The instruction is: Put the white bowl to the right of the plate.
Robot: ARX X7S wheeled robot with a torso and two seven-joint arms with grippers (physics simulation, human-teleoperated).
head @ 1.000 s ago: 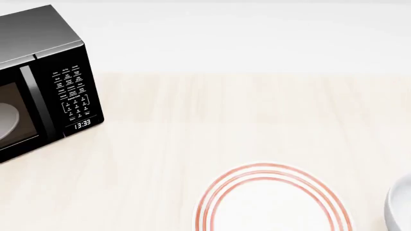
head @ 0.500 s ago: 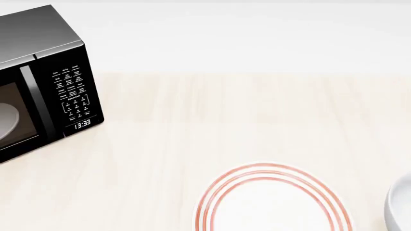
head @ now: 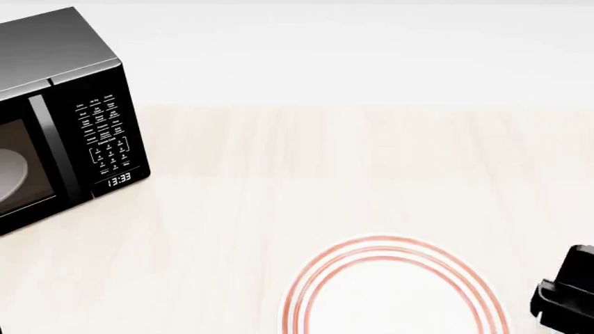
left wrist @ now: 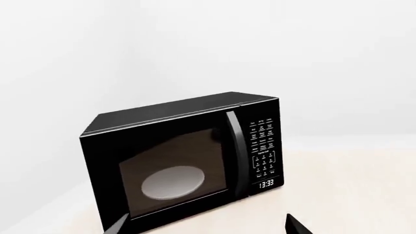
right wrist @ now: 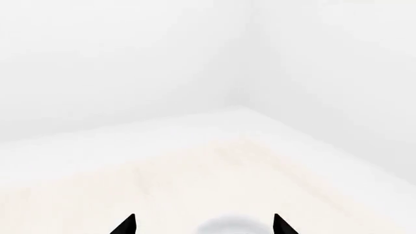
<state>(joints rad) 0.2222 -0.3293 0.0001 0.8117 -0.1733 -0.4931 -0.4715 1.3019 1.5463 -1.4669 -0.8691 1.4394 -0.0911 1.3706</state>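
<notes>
The plate [head: 394,296] with red-orange rings lies at the near middle of the pale wooden table, cut off by the head view's lower edge. The black end of my right arm [head: 568,292] stands just right of the plate and hides the white bowl there. In the right wrist view a pale rounded bit of the white bowl [right wrist: 235,225] shows low between the tips. My right gripper [right wrist: 204,227] is open and holds nothing. My left gripper [left wrist: 208,229] is open and empty, in front of the microwave.
A black microwave [head: 55,118] with a greyish glass disc inside stands at the table's far left; it also shows in the left wrist view [left wrist: 188,156]. A white wall runs behind the table [head: 325,174].
My right arm's black end has come into the head view at the lower right and now covers the white bowl that showed there. The plate and microwave have not moved.
</notes>
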